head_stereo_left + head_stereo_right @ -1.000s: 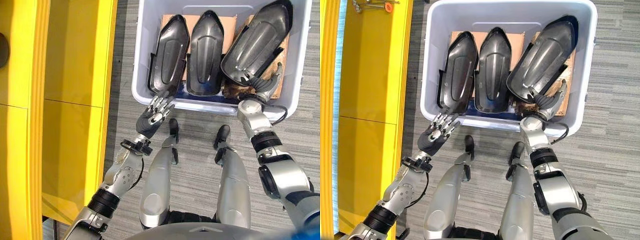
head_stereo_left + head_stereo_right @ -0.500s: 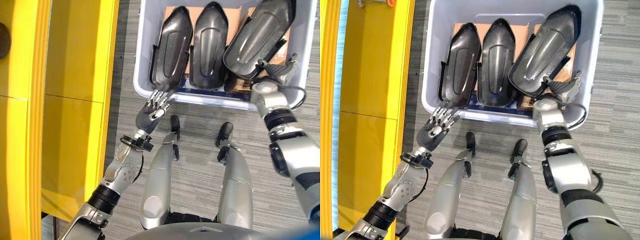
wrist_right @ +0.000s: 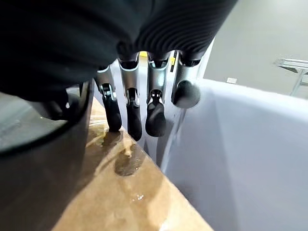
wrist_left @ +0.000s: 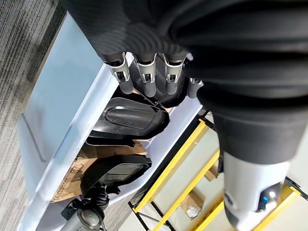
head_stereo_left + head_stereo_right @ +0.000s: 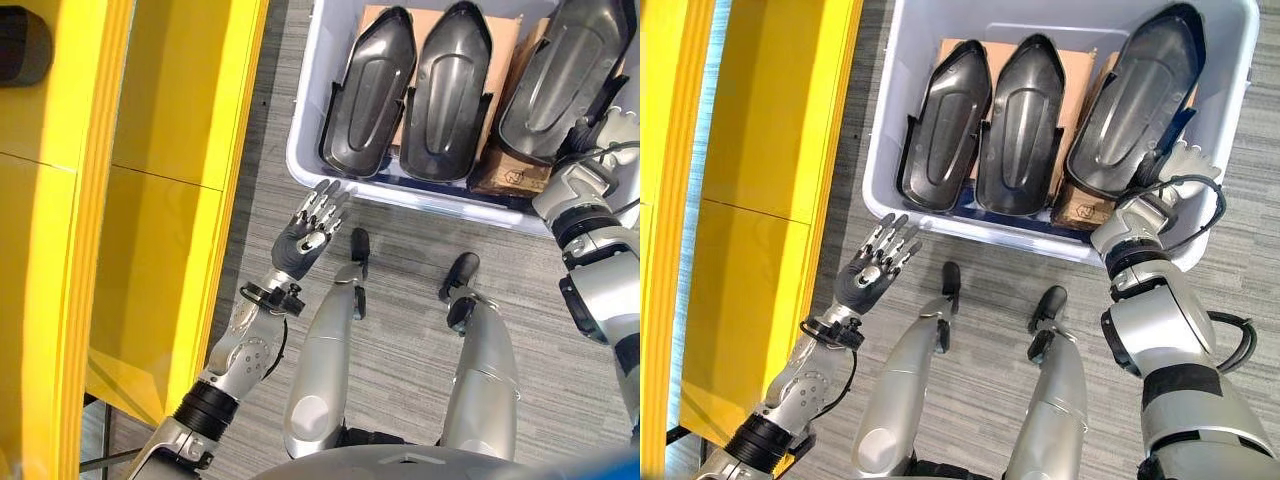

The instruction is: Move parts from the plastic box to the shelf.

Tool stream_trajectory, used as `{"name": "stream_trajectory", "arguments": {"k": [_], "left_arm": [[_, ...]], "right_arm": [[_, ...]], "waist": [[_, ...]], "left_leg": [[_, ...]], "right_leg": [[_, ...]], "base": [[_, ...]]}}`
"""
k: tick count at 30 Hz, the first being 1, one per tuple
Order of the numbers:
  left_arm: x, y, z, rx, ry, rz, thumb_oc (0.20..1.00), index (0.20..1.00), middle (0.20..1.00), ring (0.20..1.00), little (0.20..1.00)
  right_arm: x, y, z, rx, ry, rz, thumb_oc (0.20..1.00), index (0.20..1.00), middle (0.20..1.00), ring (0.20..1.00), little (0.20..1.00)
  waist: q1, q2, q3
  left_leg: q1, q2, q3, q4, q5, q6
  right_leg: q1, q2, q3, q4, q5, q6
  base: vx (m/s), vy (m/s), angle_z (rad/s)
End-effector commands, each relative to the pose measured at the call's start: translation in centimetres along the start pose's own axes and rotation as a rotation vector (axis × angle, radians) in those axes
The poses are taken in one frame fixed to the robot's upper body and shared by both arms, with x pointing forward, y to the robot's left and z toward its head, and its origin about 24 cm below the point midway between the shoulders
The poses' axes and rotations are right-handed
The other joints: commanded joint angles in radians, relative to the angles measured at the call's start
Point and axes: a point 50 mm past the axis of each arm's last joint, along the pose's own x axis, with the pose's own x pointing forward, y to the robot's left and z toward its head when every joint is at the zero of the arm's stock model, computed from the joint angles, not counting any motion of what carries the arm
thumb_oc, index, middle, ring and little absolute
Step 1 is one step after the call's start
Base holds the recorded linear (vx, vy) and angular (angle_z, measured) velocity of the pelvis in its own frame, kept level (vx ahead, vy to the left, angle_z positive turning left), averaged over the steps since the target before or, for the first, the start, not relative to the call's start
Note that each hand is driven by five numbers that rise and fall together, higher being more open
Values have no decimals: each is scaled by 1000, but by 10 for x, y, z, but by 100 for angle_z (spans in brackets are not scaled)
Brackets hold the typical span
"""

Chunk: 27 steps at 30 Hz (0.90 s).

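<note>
A: Which step is this, by your reading?

B: The pick-up, not yet made. All three dark parts lie in the plastic box (image 5: 885, 150), another dark object on the yellow shelf (image 5: 150, 150). The right hand (image 5: 1180, 160) is down inside the box at its near corner, beside the large part (image 5: 1140, 95) that leans over a cardboard piece (image 5: 1085, 205).

A: Has that hand got hold of the part?

B: I would say not. In the right wrist view its fingers (image 3: 132, 113) hang fairly straight, tips just over the cardboard, with the dark part alongside them and the box wall on the other side – nothing is pinched between fingers and thumb.

A: And the left hand?

B: The left hand (image 5: 872, 275) is outside the box, just short of its near wall, palm up with fingers spread and relaxed, empty. The closest part (image 5: 945, 125) lies just past its fingertips, over the wall; the middle part (image 5: 1018, 120) lies beyond that one, toward the right hand.

A: So what does the next move call for?

B: The right hand needs to curl round the edge of the large part before lifting – probably with the left hand reaching over the wall to steady the other side, since the part looks long and awkward for one hand. Then it has to clear the box rim and travel toward the shelf, which stands on the far side of the left hand
</note>
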Motion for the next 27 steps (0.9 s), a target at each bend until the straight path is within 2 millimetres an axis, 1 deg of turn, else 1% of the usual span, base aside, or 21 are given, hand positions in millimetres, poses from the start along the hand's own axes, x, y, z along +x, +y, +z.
{"name": "stream_trajectory", "arguments": {"k": [1, 5, 7, 8, 9, 10, 11, 13, 15, 16, 17, 18, 19, 21, 23, 24, 27], "left_arm": [[10, -13, 16, 45, -74, -128, 1000, 1000, 1000, 1000, 1000], [8, -10, 12, 43, -69, -142, 1000, 1000, 1000, 1000, 1000], [7, -11, 11, 42, -68, -147, 1000, 1000, 1000, 1000, 1000], [7, -11, 10, 38, -70, -146, 1000, 1000, 1000, 1000, 1000], [6, -11, 10, 28, -75, -141, 1000, 1000, 1000, 1000, 1000], [4, -9, 11, 19, -81, -137, 1000, 1000, 1000, 1000, 1000], [3, -6, 13, 28, -84, -128, 1000, 1000, 1000, 1000, 1000], [-2, -1, 18, 27, -94, -110, 1000, 1000, 1000, 1000, 1000], [-4, 2, 21, 31, -101, -100, 1000, 1000, 1000, 1000, 1000], [-7, 5, 23, 39, -102, -82, 1000, 1000, 1000, 1000, 1000], [-8, 7, 24, 41, -101, -74, 1000, 1000, 1000, 1000, 1000], [-13, 12, 26, 44, -99, -45, 1000, 1000, 1000, 1000, 1000], [-17, 17, 27, 31, -98, -26, 1000, 1000, 1000, 1000, 1000], [-20, 20, 25, 21, -93, -17, 1000, 1000, 1000, 1000, 1000], [-22, 22, 25, 32, -89, -18, 1000, 1000, 1000, 1000, 1000], [-24, 24, 23, 39, -77, -15, 1000, 1000, 1000, 1000, 1000], [-30, 26, 20, 39, -57, -2, 1000, 1000, 1000, 1000, 1000]], "right_arm": [[-47, 80, -36, -19, 130, 418, 200, 200, 200, 200, 200], [-49, 83, -40, -30, 125, 385, 200, 200, 200, 200, 200], [-51, 86, -43, 23, 152, 362, 200, 200, 200, 200, 200], [-52, 86, -44, 51, 177, 322, 200, 200, 200, 200, 200], [-52, 84, -45, 156, 191, 224, 200, 200, 200, 200, 200], [-50, 80, -39, 229, 169, 174, 200, 200, 200, 200, 200], [-50, 74, -25, 401, 142, 131, 200, 200, 200, 200, 200], [-48, 63, -15, 588, 92, 31, 200, 200, 200, 200, 200], [-48, 59, -13, 634, 64, -5, 200, 200, 200, 200, 200], [-45, 51, -12, 698, 39, -43, 200, 200, 200, 200, 200], [-43, 47, -12, 725, 29, -52, 200, 200, 200, 200, 200], [-39, 39, -13, 770, 10, -71, 200, 200, 200, 200, 200], [-35, 30, -11, 792, -35, -101, 200, 200, 200, 200, 200], [-34, 26, -11, 794, -51, -110, 200, 200, 200, 200, 200], [-32, 22, -10, 794, -60, -122, 200, 200, 200, 200, 200], [-30, 20, -10, 792, -58, -123, 200, 200, 200, 200, 200], [-28, 21, -16, 780, -46, -99, 200, 200, 200, 200, 200]], "waist": [[35, 54, 77], [36, 60, 77], [34, 62, 77], [32, 64, 77], [26, 64, 77], [20, 63, 77], [9, 56, 77], [-11, 38, 77], [-20, 29, 77], [-33, 20, 77], [-37, 17, 77], [-49, 8, 77], [-58, 2, 77], [-65, -3, 77], [-67, -7, 77], [-69, -10, 72], [-69, -14, 40]], "left_leg": [[-58, 7, 13, 55, -8, 20], [-38, 5, 11, 34, 0, 18], [-24, 6, 13, 25, 3, 18], [-16, 8, 15, 20, 5, 17], [9, 8, 16, 6, 6, 15], [30, 10, 19, -8, 7, 14], [76, 12, 26, -37, 9, 11], [165, 26, 42, -95, 17, 3], [203, 31, 50, -121, 21, 1], [255, 38, 62, -149, 24, -2], [275, 40, 64, -158, 26, -4], [332, 44, 72, -176, 24, -8], [383, 51, 79, -201, 30, -13], [436, 54, 85, -226, 29, -17], [463, 61, 92, -242, 37, -20], [493, 64, 96, -257, 38, -24], [530, 69, 99, -277, 40, -30]], "right_leg": [[-1, -39, 7, 28, 33, 60], [15, -36, 6, 17, 36, 61], [24, -33, 7, 10, 38, 62], [31, -31, 10, 6, 39, 61], [53, -24, 15, -12, 41, 63], [70, -18, 19, -28, 44, 64], [111, -8, 23, -66, 51, 69], [189, 9, 28, -134, 69, 79], [222, 16, 29, -161, 74, 82], [265, 21, 33, -186, 78, 86], [282, 22, 34, -196, 80, 88], [337, 27, 38, -221, 81, 90], [389, 36, 41, -258, 91, 91], [443, 40, 41, -284, 88, 95], [474, 45, 39, -308, 98, 95], [507, 48, 37, -325, 99, 94], [551, 54, 34, -353, 100, 93]], "base": [[-32, -19, 1], [-43, -19, 1], [-43, -17, 1], [-50, -10, 1], [-55, -7, 2], [-77, -19, 2], [-87, -39, -6], [-79, -58, -31], [-48, -50, -27], [-48, -50, -20], [-28, -51, -34], [-2, -69, -28], [11, -76, -31], [24, -66, -19], [7, -60, -7], [38, -58, -7], [60, -33, -15]]}}
